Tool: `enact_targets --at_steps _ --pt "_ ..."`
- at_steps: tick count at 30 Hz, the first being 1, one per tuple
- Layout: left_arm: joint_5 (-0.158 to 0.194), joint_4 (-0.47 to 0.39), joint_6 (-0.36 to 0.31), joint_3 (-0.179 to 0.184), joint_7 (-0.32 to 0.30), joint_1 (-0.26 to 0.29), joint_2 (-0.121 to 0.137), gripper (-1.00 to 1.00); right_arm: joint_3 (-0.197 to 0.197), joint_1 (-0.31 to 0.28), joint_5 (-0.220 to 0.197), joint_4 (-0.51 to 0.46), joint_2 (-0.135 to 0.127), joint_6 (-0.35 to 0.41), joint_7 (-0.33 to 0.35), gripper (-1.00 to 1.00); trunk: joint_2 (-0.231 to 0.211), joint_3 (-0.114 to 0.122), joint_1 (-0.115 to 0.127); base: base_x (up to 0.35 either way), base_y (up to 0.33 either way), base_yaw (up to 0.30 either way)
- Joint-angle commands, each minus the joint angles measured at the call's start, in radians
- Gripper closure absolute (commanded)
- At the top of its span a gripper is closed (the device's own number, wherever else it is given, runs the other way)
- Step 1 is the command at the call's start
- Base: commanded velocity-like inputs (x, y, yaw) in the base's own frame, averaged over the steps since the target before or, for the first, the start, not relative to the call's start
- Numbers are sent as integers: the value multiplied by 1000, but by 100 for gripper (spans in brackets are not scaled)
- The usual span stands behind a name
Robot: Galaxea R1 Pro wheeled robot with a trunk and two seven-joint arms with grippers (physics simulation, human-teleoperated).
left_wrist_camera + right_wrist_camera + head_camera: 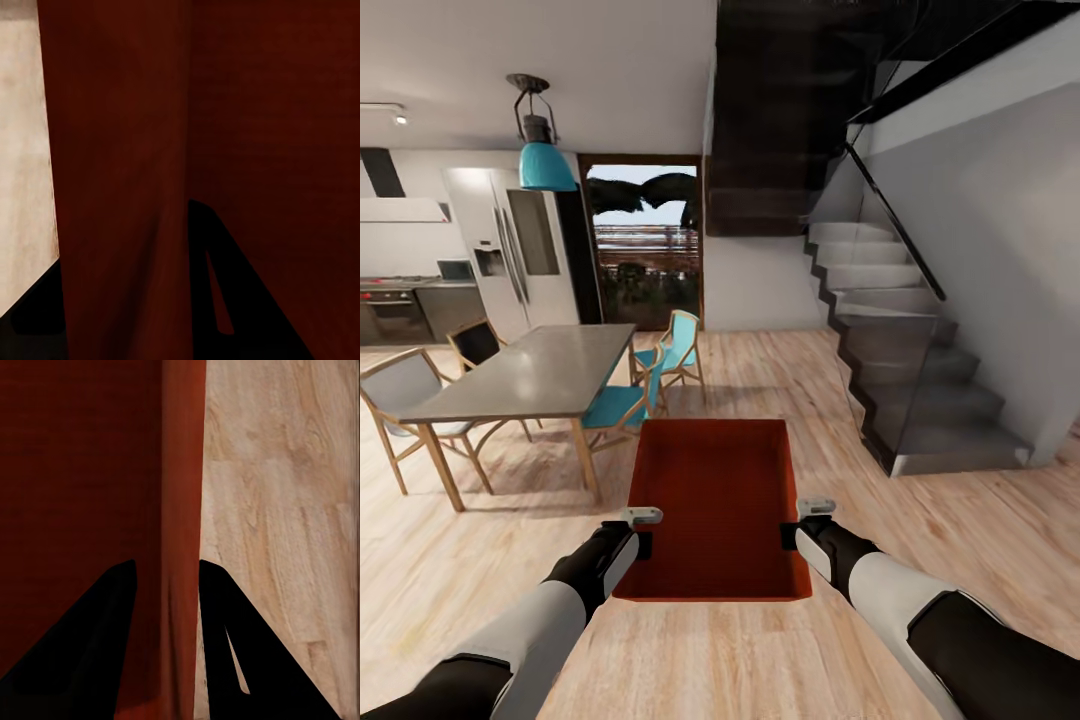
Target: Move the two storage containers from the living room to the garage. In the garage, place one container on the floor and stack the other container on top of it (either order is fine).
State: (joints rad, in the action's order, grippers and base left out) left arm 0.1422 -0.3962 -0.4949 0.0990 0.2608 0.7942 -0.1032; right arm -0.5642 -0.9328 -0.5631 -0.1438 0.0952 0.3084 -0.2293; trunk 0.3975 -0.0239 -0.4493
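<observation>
In the head view, a red-orange storage container (715,505) hangs above light wood-plank flooring (980,520), carried level between both arms just ahead of the robot. The left gripper (643,520) sits at the container's left wall near its near corner, and the right gripper (812,512) sits at the right wall opposite. Each looks clamped over the rim of its wall. To the far left stands a grey dining table (535,375) with teal chairs (660,375) on its right side and pale wooden chairs on its left. A teal pendant lamp (545,150) hangs above it, and a white fridge (510,250) stands behind. A glazed door (645,245) shows at the far middle. To the right a grey staircase (900,360) with a glass balustrade climbs along the wall.

In the left wrist view, the container's wall (120,172) runs between the two dark fingers (240,300); one finger lies inside the box and the other outside, closed against the thin wall as far as the dim render lets me judge. Pale flooring (22,150) shows beyond the wall.

In the right wrist view, the fingers (240,652) straddle the container's right wall (180,547), one inside against the red interior, one outside over the wood planks (285,510). The gap between them is a little wider than the wall.
</observation>
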Motion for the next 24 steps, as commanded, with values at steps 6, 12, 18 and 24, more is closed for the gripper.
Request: enact_targets --at_steps 6,12,18,24 --pt "-13 22 -11 2 12 1 2 100 -8 -1 -12 -7 0 -3 4 100 3 -2 -1 0 0 -289" --pt "-14 22 -11 2 12 0 2 100 -8 -1 -12 -7 0 -3 4 100 3 -2 -1 0 0 -289" --pt "-15 22 -11 2 12 0 2 100 -8 -1 -12 -7 -1 -3 4 100 3 -2 -1 0 0 -289" --pt "-15 22 -11 2 12 0 2 100 -8 -1 -12 -7 -2 -3 4 100 3 -2 -1 0 0 -289"
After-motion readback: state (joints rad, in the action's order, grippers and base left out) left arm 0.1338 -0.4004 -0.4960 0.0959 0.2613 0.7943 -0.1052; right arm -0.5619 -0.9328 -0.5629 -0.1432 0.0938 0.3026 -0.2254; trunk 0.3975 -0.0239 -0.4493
